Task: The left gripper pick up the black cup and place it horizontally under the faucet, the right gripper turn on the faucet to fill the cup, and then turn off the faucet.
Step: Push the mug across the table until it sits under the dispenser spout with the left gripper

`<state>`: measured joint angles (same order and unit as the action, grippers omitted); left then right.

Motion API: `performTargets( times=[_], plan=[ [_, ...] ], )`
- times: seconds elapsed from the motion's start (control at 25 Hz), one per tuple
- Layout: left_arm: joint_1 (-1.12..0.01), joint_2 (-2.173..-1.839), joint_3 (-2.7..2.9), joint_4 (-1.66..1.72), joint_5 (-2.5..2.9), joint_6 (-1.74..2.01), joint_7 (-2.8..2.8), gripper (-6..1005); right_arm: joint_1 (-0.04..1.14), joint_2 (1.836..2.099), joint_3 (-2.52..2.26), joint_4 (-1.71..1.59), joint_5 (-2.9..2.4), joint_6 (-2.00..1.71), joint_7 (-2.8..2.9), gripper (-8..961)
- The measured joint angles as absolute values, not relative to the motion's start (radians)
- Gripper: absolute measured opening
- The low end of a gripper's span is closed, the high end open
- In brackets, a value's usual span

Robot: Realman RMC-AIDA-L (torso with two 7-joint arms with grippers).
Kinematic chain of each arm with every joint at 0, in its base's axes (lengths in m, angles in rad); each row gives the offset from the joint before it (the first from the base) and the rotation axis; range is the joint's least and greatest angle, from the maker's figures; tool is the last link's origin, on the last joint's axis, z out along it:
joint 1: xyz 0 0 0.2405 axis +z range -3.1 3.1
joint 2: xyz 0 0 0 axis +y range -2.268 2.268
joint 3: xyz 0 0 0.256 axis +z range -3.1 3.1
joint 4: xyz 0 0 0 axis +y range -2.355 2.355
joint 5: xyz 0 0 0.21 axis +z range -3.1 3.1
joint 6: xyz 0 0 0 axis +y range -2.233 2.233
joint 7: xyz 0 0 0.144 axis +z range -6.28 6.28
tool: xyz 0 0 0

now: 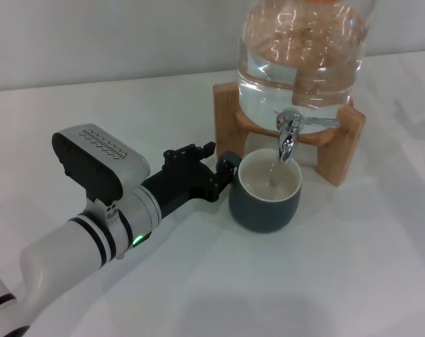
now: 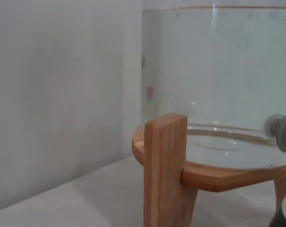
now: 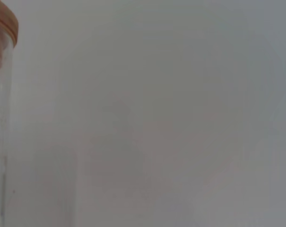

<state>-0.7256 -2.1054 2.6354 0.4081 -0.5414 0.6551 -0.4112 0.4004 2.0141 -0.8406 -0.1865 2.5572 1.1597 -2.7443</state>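
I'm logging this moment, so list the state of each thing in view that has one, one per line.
black cup: upright on the table under the faucet, cream inside showing, liquid in it.
faucet: no stream runs from its nozzle into the cup.
left hand: part open on the cup's handle side.
right hand: only a dark sliver at the head view's right edge.
glass jar: on its wooden stand, holding water.

Test bench or lab-type setup, plain white table (image 1: 324,281), bare light-grey wall (image 2: 62,94), glass water jar (image 1: 303,49) on wooden stand (image 1: 338,151), no household furnishings visible
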Motion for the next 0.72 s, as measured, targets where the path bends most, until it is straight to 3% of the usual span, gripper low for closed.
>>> performTargets(
  times=[0.72],
  plan=[
    [-0.714, -2.103, 2.639, 0.429, -0.536, 0.655, -0.41, 467, 0.4, 2.014, -0.835, -0.182, 2.557, 1.154, -2.746, 837]
  ],
)
